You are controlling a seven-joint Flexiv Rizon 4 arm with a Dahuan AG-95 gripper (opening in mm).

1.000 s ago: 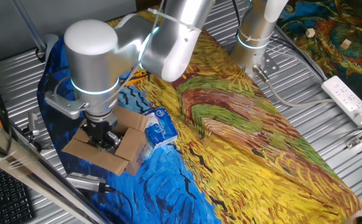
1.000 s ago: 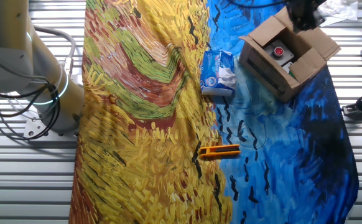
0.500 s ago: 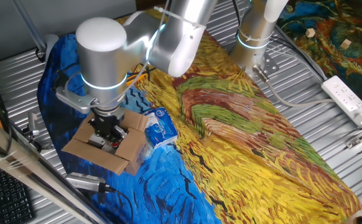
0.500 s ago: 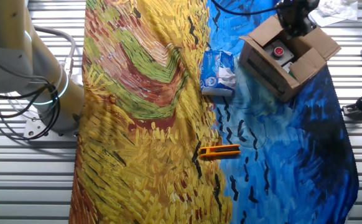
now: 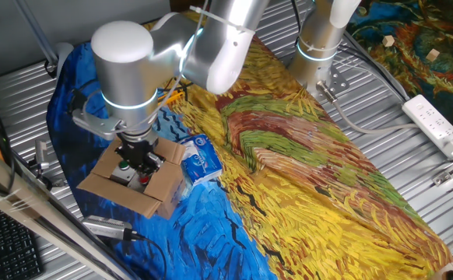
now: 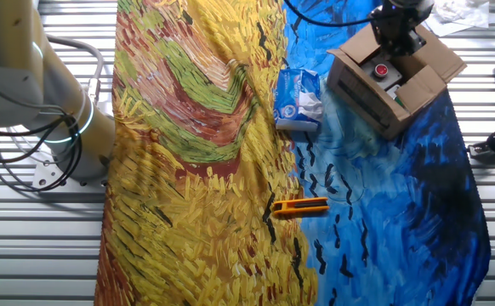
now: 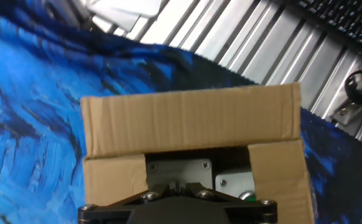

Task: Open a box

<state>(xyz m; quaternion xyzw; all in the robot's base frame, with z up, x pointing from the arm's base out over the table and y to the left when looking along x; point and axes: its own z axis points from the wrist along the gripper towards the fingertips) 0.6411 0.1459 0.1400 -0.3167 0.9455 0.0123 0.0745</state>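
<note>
The brown cardboard box (image 5: 130,189) stands on the blue part of the cloth with its flaps folded outward. It also shows in the other fixed view (image 6: 398,75) and the hand view (image 7: 190,121). Inside lies a grey device with a red button (image 6: 382,69). My gripper (image 5: 138,161) hangs just over the open top, at the box's far edge in the other fixed view (image 6: 395,34). In the hand view the gripper (image 7: 180,186) has its jaws pressed together with nothing between them, pointing at the box's inside.
A blue-and-white soft packet (image 5: 201,159) lies right beside the box, also in the other fixed view (image 6: 298,98). An orange tool (image 6: 300,206) lies on the cloth. A metal tool (image 5: 110,228) and a keyboard (image 5: 8,249) sit near the table's edge. A power strip (image 5: 438,124) is at the far right.
My gripper has come down a little and shifted toward the packet side. The box and its flaps have not moved.
</note>
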